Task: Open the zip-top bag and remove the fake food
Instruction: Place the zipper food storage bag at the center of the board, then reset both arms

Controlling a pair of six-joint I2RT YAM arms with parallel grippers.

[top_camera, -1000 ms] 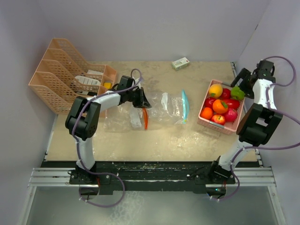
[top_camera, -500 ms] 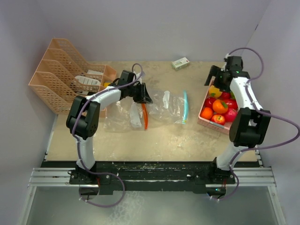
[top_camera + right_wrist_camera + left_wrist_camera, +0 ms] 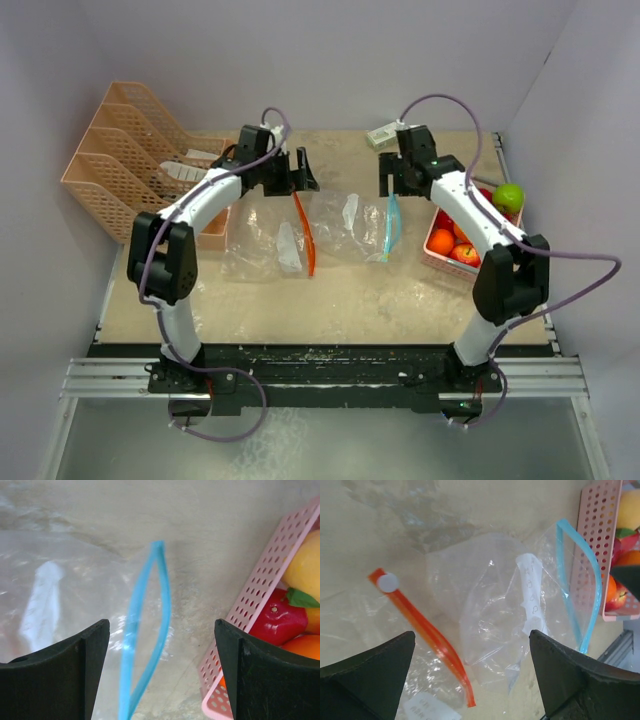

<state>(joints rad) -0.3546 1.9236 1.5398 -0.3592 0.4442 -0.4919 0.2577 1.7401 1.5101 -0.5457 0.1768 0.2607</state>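
Note:
Two clear zip-top bags lie flat mid-table: one with an orange zip strip (image 3: 305,235) (image 3: 427,637), one with a blue zip strip (image 3: 390,225) (image 3: 145,645) whose two sides stand apart. No fruit shows inside either bag. The fake food (image 3: 462,250) sits in the pink basket (image 3: 432,255), with a green apple (image 3: 508,197) at its far right corner. Hovering over the orange zip's far end, my left gripper (image 3: 298,180) (image 3: 470,680) is open and holds nothing. My right gripper (image 3: 393,185) (image 3: 160,670) is open above the blue zip, touching nothing.
An orange tiered file rack (image 3: 130,150) stands at the back left, close behind my left arm. A small green-and-white box (image 3: 385,133) lies at the back edge. In the right wrist view the pink basket wall (image 3: 255,595) is just right of the fingers, with a red apple (image 3: 277,622) inside.
My left gripper has opened, letting go of the orange-zip bag, and drawn back. My right arm has swung left from the basket to above the blue zip.

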